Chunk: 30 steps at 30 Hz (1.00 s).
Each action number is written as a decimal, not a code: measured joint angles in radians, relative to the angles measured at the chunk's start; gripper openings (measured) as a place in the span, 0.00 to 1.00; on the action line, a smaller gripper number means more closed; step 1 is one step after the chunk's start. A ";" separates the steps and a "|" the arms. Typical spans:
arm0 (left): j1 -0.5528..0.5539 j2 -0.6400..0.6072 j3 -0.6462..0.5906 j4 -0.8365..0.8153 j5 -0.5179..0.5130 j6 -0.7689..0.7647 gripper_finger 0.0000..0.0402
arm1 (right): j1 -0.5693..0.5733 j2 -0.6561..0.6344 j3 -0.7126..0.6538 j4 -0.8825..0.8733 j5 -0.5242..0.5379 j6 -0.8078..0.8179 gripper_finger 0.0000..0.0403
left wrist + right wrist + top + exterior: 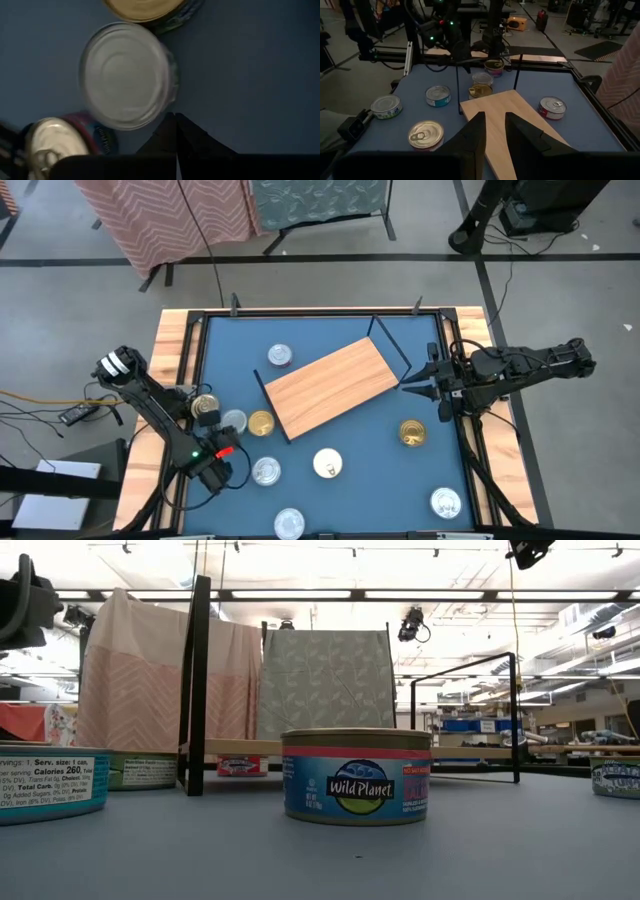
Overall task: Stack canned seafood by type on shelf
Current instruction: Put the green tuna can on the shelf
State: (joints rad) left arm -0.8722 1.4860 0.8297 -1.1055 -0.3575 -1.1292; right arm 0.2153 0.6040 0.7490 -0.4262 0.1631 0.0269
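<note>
From above, my left gripper (208,423) hangs low over the cluster of tins at the table's left side, its fingers pressed together on nothing. A silver-lidded tin (234,421) sits just beside it toward the middle, a gold-lidded tin (260,423) beyond that, and the shelf (332,387) lies empty and skewed in the centre, its long axis running from near-left to far-right. My right gripper (412,385) waits off the shelf's right end, fingers a little apart, holding nothing.

At table height, a tin with a blue label (356,776) stands in front, and the shelf board (330,748) shows behind it between black wire frames.

From my left wrist, the closed fingers (170,131) point just past the silver lid (126,76), nearly touching its rim; I must open before I can take it.

From my right wrist, the parted fingers (476,131) aim along the board (512,120). I judge my left arm nearer that cluster.
</note>
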 joint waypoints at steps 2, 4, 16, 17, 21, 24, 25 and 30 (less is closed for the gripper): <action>0.000 0.000 0.004 -0.029 -0.027 0.000 0.00 | 0.000 0.000 0.000 0.000 0.000 0.000 0.22; 0.000 0.000 0.004 -0.040 -0.058 -0.001 0.00 | 0.000 0.000 0.000 0.000 0.000 0.000 0.22; 0.000 -0.001 -0.054 0.063 -0.092 -0.031 0.00 | 0.000 0.028 -0.001 0.004 0.000 0.004 0.22; 0.000 -0.001 -0.056 0.066 -0.091 -0.032 0.00 | 0.000 0.031 -0.001 0.005 -0.001 0.004 0.22; -0.001 -0.002 -0.056 0.085 -0.044 -0.054 0.00 | 0.000 0.038 -0.001 0.007 -0.007 0.014 0.22; -0.012 -0.002 -0.056 0.101 0.005 -0.069 0.00 | 0.000 0.040 -0.001 0.006 -0.008 0.016 0.22; -0.017 -0.002 -0.056 0.107 0.016 -0.079 0.00 | 0.000 0.040 -0.001 0.006 -0.008 0.016 0.22; -0.053 -0.001 -0.056 0.118 0.034 -0.132 0.00 | 0.000 0.040 -0.001 0.006 -0.008 0.016 0.22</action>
State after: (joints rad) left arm -0.9255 1.4853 0.7734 -0.9877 -0.3237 -1.2615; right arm 0.2153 0.6441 0.7483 -0.4198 0.1547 0.0433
